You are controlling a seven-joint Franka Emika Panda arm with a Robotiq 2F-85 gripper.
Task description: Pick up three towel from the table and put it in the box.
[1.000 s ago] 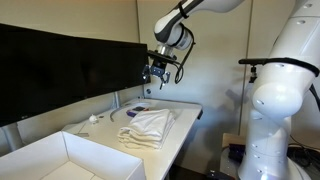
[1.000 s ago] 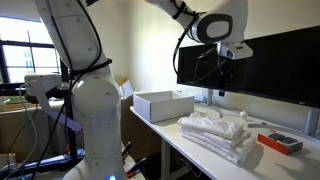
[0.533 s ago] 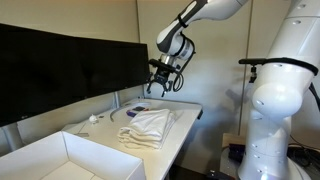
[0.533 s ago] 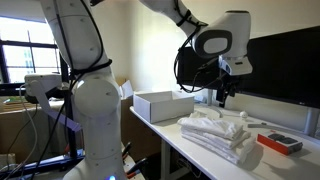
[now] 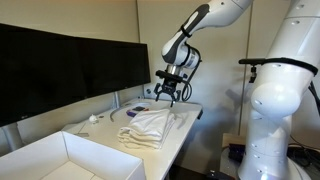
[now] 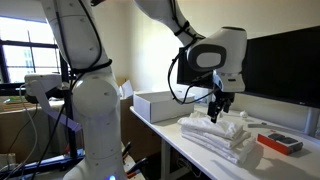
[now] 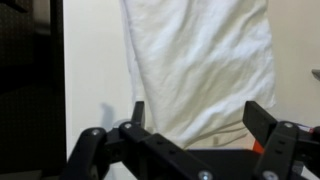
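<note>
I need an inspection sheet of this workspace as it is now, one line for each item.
Surface: white table, with a bare strip along its edge.
Job's things: folded towels stacked on the table; the box is open, no towel seen inside.
Clutter: orange-and-dark object beside the towels; small dark object near the monitors.
Grippers: gripper open, above the towels, holding nothing.
Cables: black cable loops by the wrist.
Surroundings: black monitors behind the table; white robot base beside it.
</note>
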